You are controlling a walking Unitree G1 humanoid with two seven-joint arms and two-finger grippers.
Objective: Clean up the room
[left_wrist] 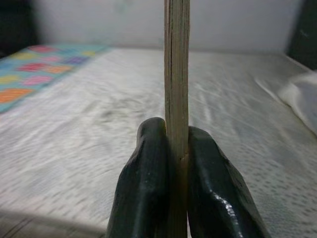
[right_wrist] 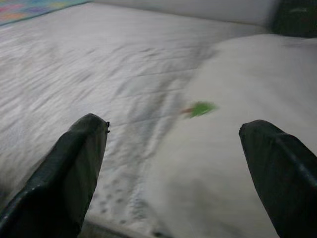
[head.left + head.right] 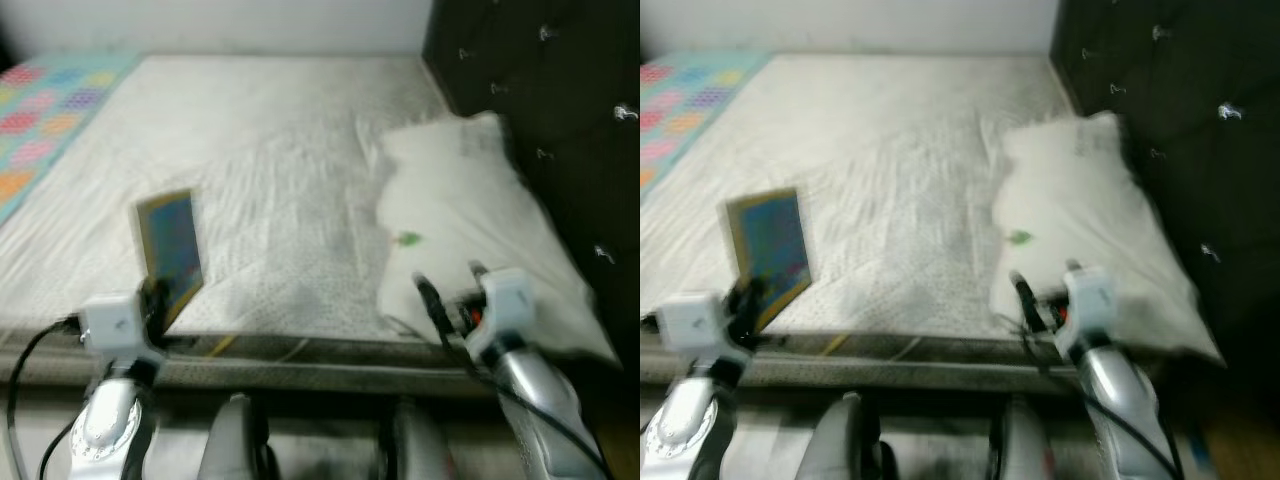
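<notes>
The left end effector [image 1: 171, 198] clamped a thin blue, yellow-bordered wooden board upright over the bed's [image 3: 270, 180] near edge; no writing was legible. The right end effector [image 2: 183, 163] was open before the white pillow [image 3: 470, 220].

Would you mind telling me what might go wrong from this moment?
The left gripper pinches the board only at its bottom edge, held upright, so it could tip or slip. The right gripper hangs open over the white pillow; closing there may snag fabric.
</notes>
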